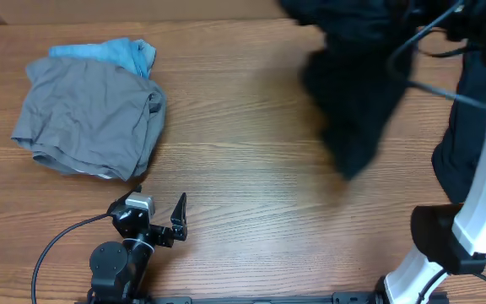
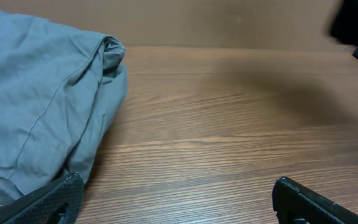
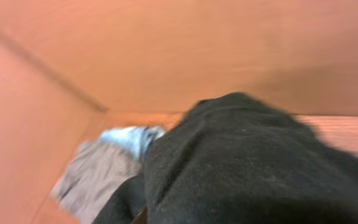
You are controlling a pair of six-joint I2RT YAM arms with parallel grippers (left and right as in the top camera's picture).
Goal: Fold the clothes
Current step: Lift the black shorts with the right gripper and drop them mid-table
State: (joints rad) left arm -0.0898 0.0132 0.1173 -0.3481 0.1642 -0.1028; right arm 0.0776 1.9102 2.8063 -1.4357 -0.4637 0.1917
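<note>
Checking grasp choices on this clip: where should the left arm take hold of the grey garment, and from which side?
Probably the near right corner of the grey garment, approached low from the robot's side. That corner lies closest to the open left gripper, and its layered hems look easy to pinch. The blue garment peeks out only at the far edge.

Robot lab bench: wood-grain table (image 1: 243, 169), left arm (image 1: 112, 263) and right arm (image 1: 479, 203) mounted at its edge, bare tan wall (image 2: 229, 22) behind.

Bare table (image 1: 243, 169) centre passable, grey garment (image 1: 87, 122) blocking left, black garment (image 1: 353, 101) crowding right
</note>
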